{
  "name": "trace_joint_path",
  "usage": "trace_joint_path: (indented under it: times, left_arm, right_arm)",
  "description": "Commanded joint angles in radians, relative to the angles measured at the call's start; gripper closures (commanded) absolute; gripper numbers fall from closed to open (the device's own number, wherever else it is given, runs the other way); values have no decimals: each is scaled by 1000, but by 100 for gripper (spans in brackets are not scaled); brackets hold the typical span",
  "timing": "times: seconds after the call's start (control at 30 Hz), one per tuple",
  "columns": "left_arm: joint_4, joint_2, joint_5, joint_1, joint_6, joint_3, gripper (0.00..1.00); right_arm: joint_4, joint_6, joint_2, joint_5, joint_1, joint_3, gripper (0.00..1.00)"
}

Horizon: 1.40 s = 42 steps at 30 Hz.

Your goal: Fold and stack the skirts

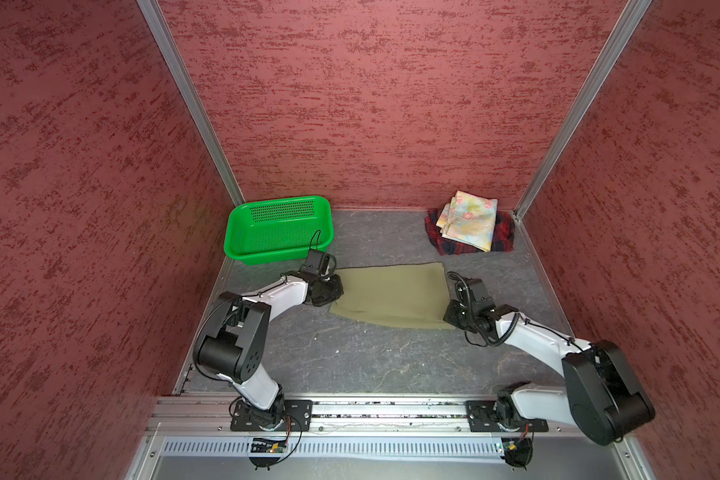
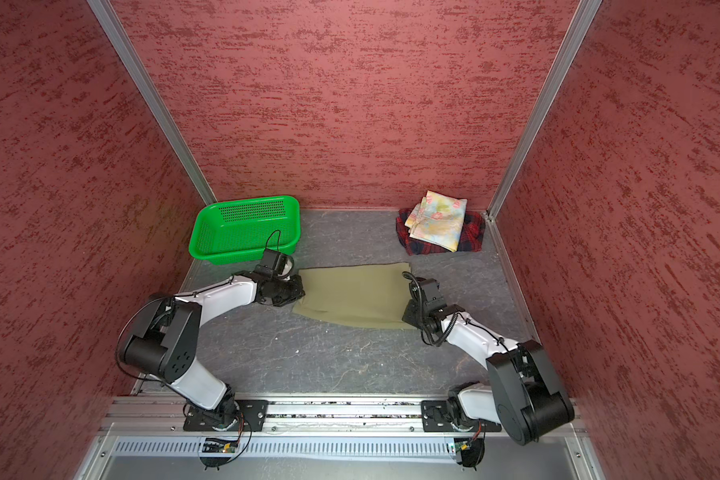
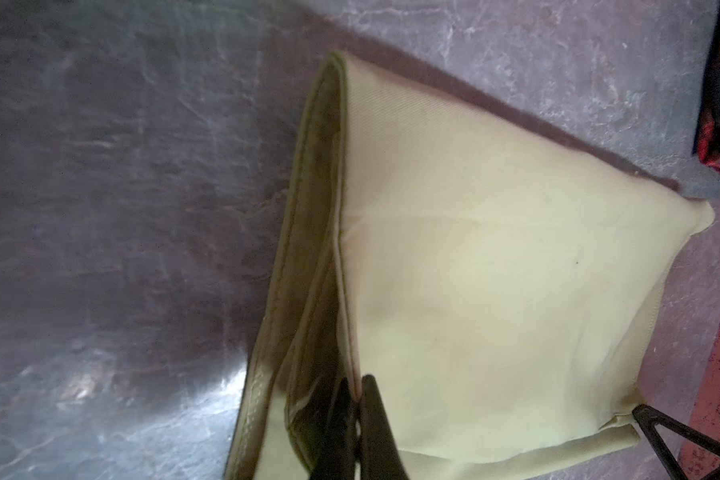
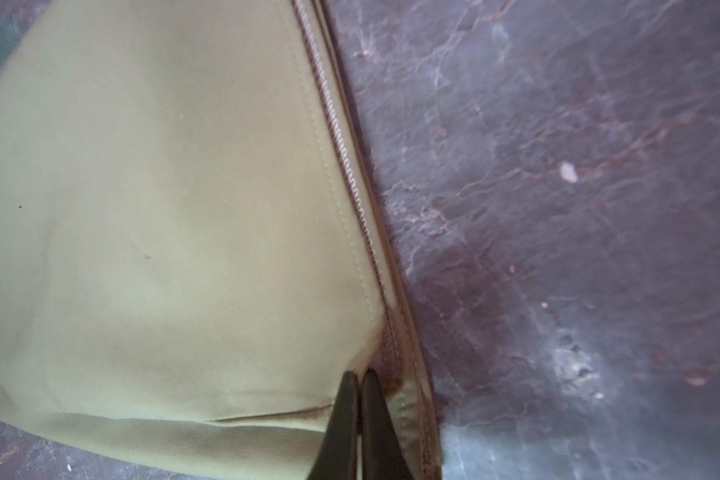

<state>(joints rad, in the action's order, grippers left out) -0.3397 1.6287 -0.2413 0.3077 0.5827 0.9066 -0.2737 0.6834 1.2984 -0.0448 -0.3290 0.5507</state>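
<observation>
A: So, the left gripper [image 3: 355, 388]?
B: Clamped on an edge of the olive skirt [image 1: 391, 297]; the right gripper [image 4: 359, 380] pinches the opposite edge; the cloth lies spread on the table [image 1: 350, 361] between them.
A: And beyond them?
B: Past the right gripper, the floral skirt [image 1: 470, 224] sits folded atop the plaid skirt [image 1: 504, 237]; just beyond the left gripper, the green basket [image 1: 281, 210].
</observation>
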Motion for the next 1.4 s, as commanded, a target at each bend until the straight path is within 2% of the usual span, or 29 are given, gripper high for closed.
trace_joint_path:
  times: [0.0,0.37,0.8,0.97,1.17,1.2,1.27,1.3,1.37]
  left_arm:
    - [-34,-27,12,-6,-15,42,100]
    - [-118,-109,17,-36,-44,116,100]
    - [-155,-210,7,-41,-49,80,100]
    - [-147,-233,21,-40,-49,6,100]
    - [-110,-174,41,-38,-34,-93,100]
    - [-110,-164,44,-39,-31,-99,100]
    - [-117,-142,44,-38,-24,-101,98]
    - [-120,-141,47,-37,-23,-99,89]
    - [-128,-153,50,-38,-23,-88,60]
  right_arm:
    - [-23,-26,-25,49,20,53,100]
    - [-182,-93,-98,81,52,186,100]
    - [-390,-116,-247,83,51,266,100]
    - [-423,-94,-311,54,51,194,100]
    - [-350,-18,-330,-30,51,33,100]
    - [-351,-8,-327,-31,51,20,98]
    - [-362,0,-324,-24,51,15,70]
    - [-372,2,-327,-10,51,25,59]
    - [-392,1,-339,22,51,59,35]
